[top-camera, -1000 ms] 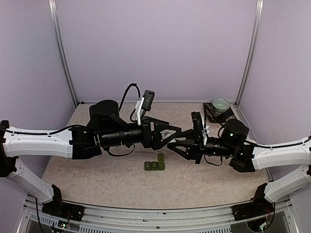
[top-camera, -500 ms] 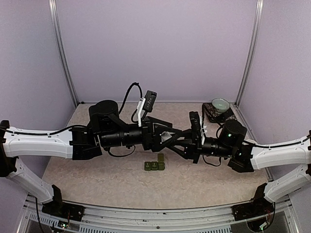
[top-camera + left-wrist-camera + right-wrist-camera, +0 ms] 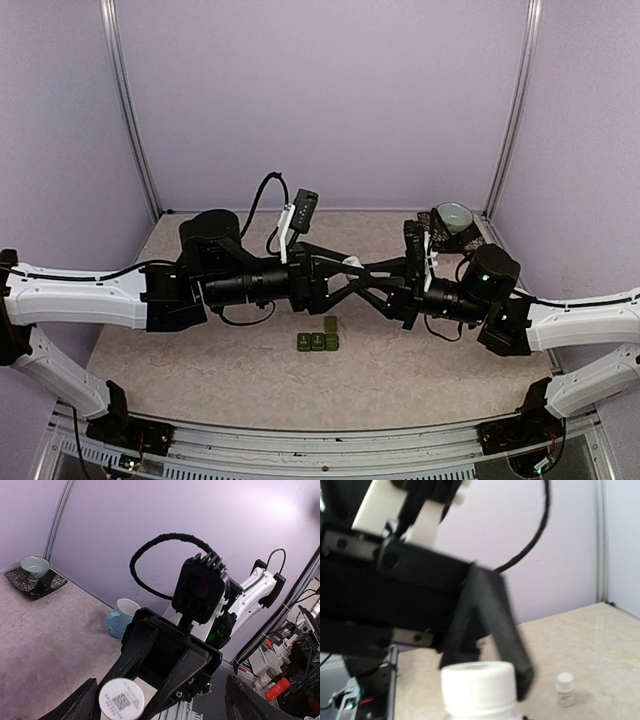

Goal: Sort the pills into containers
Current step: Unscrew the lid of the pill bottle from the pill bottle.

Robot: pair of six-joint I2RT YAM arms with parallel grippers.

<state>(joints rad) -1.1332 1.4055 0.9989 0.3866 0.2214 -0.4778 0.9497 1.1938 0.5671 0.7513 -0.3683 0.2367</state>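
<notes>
The containers [image 3: 317, 340], a dark green three-compartment strip, lie on the table with one lid [image 3: 330, 324] raised. Above them the two arms meet tip to tip. My right gripper [image 3: 352, 272] is shut on a white pill bottle [image 3: 352, 263], whose round capped end with a printed code faces the left wrist camera [image 3: 121, 699]. My left gripper [image 3: 364, 270] is open, its fingers [image 3: 80, 705] wide on either side of the cap. One dark left finger [image 3: 505, 630] stands close beside the cap [image 3: 477, 687]. No loose pills show.
A green bowl on a dark saucer [image 3: 453, 218] sits at the far right corner. A pale blue mug [image 3: 120, 617] stands near the right wall. A small white bottle [image 3: 564, 689] stands upright on the table. Purple walls enclose three sides.
My right gripper has risen and moved slightly right, bringing the bottle's cap between the left fingers. The left jaws have narrowed somewhat.
</notes>
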